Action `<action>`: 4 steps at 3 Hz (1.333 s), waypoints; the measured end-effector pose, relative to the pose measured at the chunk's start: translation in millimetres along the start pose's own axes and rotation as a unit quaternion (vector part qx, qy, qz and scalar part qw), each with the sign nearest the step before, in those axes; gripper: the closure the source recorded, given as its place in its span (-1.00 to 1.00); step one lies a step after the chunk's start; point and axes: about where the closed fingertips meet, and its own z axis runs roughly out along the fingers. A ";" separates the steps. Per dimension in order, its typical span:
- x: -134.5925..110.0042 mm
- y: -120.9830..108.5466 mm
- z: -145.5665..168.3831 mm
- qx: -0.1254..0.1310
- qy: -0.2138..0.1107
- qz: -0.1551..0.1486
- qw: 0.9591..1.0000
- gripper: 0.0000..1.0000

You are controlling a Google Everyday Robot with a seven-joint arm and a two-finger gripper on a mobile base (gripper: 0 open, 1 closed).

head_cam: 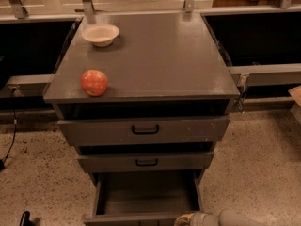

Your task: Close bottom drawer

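The bottom drawer (148, 194) of the grey cabinet is pulled far out, and its deep grey box looks empty. Its front panel (127, 218) lies along the bottom edge of the view and its handle is out of view. My gripper (188, 219) shows at the bottom edge, at the right part of the drawer's front, with the pale arm (240, 218) trailing to the right. The middle drawer (146, 162) and top drawer (145, 130) above stick out a little, each with a black bar handle.
On the cabinet top (160, 55) sit a red apple (94, 82) at the front left and a small white bowl (100, 34) at the back left. Speckled floor (37, 173) lies on both sides. A black cable (10, 140) hangs at far left.
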 end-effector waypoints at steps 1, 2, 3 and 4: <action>6.5 11.3 28.2 -0.006 0.029 0.030 0.999 1.00; 6.9 11.6 29.3 -0.006 0.030 0.030 0.999 1.00; 23.1 2.8 47.3 0.007 0.033 0.030 0.999 1.00; 37.8 -6.4 62.1 0.024 0.026 0.034 0.999 1.00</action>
